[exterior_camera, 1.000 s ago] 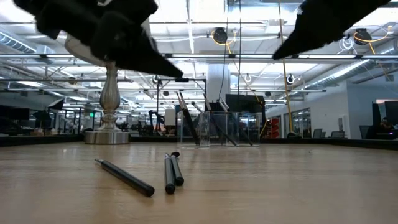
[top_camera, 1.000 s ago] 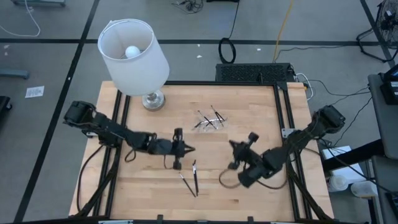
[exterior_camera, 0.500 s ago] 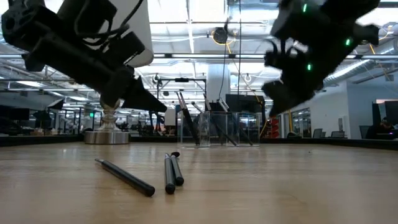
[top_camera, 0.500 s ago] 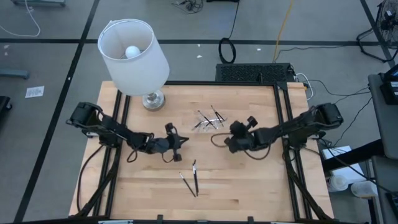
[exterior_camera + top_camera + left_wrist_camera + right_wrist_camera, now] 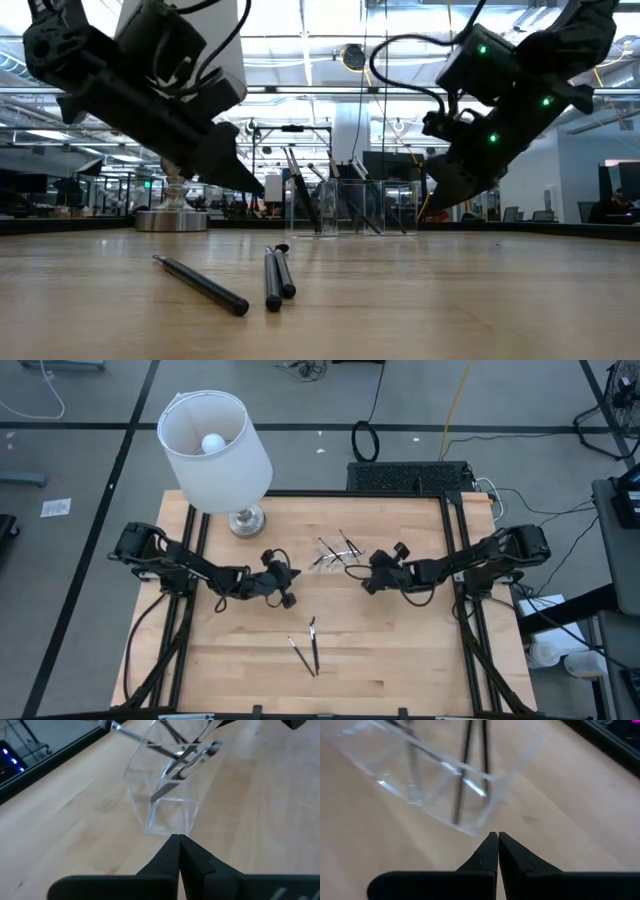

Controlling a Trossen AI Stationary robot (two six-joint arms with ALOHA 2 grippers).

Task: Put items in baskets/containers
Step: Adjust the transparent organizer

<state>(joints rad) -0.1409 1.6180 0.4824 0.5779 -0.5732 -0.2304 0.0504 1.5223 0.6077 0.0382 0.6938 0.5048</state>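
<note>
Sticks [image 5: 311, 645] look light, stiff and roll-prone, best pinched mid-shaft; both the left gripper [image 5: 287, 582] and right gripper [image 5: 366, 577] hang closed, empty.

The high view looks straight down from well above the pale wooden bench [image 5: 400, 650], taking in all four edges and the grey floor around it. The low view sits at bench-top height at the near edge, facing level across the wood into the hall behind. Each wrist view looks along its own arm, close over the boards. All four views share the small clear oblong plastic tray [image 5: 338, 553] [image 5: 350, 207] [image 5: 167, 802] [image 5: 432, 787] standing near the bench's middle, seen from opposite sides by the wrists.
</note>
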